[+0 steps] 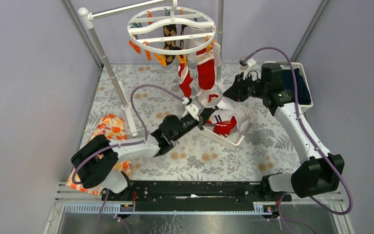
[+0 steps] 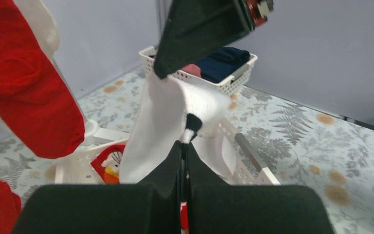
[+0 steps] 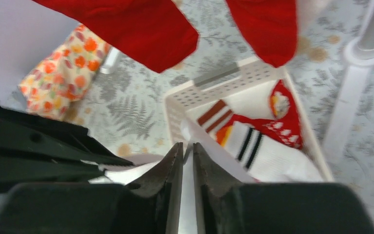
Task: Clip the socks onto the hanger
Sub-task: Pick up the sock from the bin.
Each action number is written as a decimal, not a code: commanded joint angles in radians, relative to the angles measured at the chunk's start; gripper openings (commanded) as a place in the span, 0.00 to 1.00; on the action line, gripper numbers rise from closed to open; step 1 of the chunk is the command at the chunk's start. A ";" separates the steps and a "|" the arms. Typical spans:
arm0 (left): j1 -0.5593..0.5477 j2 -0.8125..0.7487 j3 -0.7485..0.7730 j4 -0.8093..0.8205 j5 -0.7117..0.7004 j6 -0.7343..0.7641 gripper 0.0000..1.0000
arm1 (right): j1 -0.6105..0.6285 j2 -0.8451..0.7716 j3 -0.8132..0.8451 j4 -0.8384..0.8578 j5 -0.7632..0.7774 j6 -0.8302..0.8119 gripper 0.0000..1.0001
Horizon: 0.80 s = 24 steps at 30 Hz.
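Left gripper [image 2: 185,145] pinched fully shut on the black-tipped end of the white sock [image 2: 158,122], right gripper [image 3: 187,152] near-closed on its other end, long axis strung 8-to-2 o'clock above the white basket [image 1: 244,127], hanger [image 1: 130,28] overhead toward 12 o'clock.

On the left: bolted at the near edge, shoulder swung out leftward, then stretched low and forward-right over the tabletop [image 1: 268,146], forearm nearly level. Ends in the left gripper [image 1: 196,109], pressed fully together on the edge of a white sock [image 2: 165,117], with no gap visible from the left wrist. On the right: rises from the near-right base, leans back along a white link to a high elbow, then folds leftward and down. Ends in the right gripper [image 1: 222,96], near the left one, pinched to a thin slit with the same white cloth caught between. Pointed toward each other, tips close, not touching.
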 commanded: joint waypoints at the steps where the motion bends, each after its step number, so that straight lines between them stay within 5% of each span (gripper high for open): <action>1: 0.100 -0.051 0.157 -0.470 0.309 -0.131 0.00 | -0.068 0.014 0.010 -0.064 -0.052 -0.145 0.34; 5: 0.112 -0.078 0.306 -0.825 0.398 -0.014 0.00 | -0.116 -0.009 0.068 -0.210 -0.149 -0.380 0.86; 7: 0.112 -0.092 0.378 -0.996 0.404 0.052 0.00 | -0.118 -0.021 0.107 -0.303 -0.223 -0.544 0.98; 12: 0.112 -0.095 0.578 -1.285 0.454 0.187 0.00 | -0.106 -0.001 0.232 -0.700 -0.538 -1.144 1.00; 18: 0.106 0.007 0.919 -1.626 0.516 0.255 0.00 | 0.086 0.044 0.299 -0.712 -0.510 -1.125 1.00; 24: 0.092 -0.015 1.008 -1.754 0.564 0.310 0.00 | 0.117 0.037 0.259 -0.705 -0.584 -1.127 1.00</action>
